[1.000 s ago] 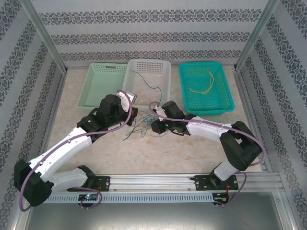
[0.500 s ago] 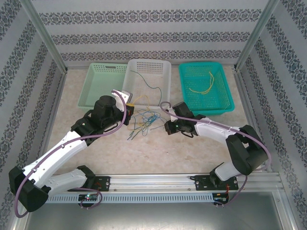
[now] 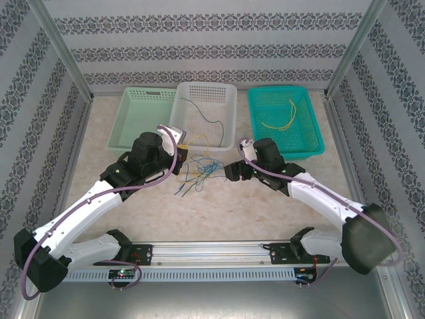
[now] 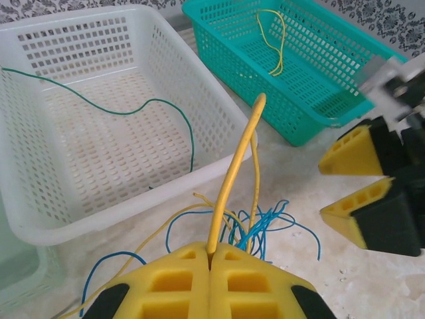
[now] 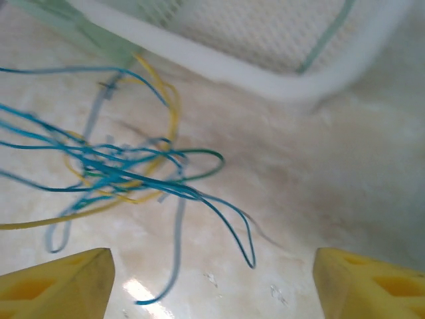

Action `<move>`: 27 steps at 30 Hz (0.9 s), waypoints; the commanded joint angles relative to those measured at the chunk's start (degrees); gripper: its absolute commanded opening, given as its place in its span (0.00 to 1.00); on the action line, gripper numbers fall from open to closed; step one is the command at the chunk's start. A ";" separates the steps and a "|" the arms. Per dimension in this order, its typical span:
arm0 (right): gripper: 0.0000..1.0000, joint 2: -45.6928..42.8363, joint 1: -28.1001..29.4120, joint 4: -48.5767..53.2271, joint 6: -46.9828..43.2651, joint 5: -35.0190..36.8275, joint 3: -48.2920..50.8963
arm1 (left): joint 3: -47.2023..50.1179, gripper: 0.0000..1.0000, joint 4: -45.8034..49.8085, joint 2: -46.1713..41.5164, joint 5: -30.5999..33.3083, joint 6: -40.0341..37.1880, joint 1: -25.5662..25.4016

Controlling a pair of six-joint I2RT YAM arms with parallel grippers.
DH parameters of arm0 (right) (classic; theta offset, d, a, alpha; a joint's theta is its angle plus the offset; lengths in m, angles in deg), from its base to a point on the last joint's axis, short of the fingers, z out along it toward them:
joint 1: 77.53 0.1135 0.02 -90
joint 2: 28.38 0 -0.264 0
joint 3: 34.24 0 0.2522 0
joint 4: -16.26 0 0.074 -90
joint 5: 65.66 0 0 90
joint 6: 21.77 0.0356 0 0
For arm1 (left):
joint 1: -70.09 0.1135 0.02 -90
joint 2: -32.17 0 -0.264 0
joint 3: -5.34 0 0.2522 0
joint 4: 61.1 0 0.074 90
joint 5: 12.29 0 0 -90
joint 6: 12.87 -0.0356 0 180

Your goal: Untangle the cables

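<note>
A tangle of thin blue, yellow and green cables [image 3: 199, 170] lies on the table in front of the white basket [image 3: 229, 116]. My left gripper [image 3: 180, 151] is at the tangle's left edge, shut on a yellow cable [image 4: 232, 179] that rises from its closed jaws [image 4: 211, 252]. Blue loops [image 4: 269, 226] lie just beyond it. My right gripper [image 3: 231, 171] stands open to the right of the tangle; its yellow fingers [image 4: 362, 149] face the left one. In the right wrist view the gripper [image 5: 212, 286] is wide open, with nothing between its fingers and the cables [image 5: 113, 166] ahead.
A green cable [image 3: 207, 121] lies in the white basket [image 4: 133, 206]. The teal basket [image 3: 312, 143] at the right holds yellow cables [image 3: 279, 121]. A pale green basket [image 3: 126, 129] stands at the left. Metal posts and patterned walls surround the table.
My right gripper has drawn back to the right, away from the tangle, and its arm has swung outward. The left gripper shifted slightly, still holding the yellow cable.
</note>
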 commanded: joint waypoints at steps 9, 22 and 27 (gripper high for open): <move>0.82 8.65 2.63 -6.61 -9.29 -7.31 -6.49 | -0.90 0.04 -1.83 0.07 -6.37 -0.59 0.57; 0.03 16.13 3.03 -9.57 -7.96 -11.59 -7.35 | -0.77 0.04 0.21 -3.35 2.43 -1.53 0.81; 0.00 15.54 1.89 -4.92 -5.49 -9.01 -3.68 | -3.83 0.04 1.69 -5.65 9.77 -4.38 1.39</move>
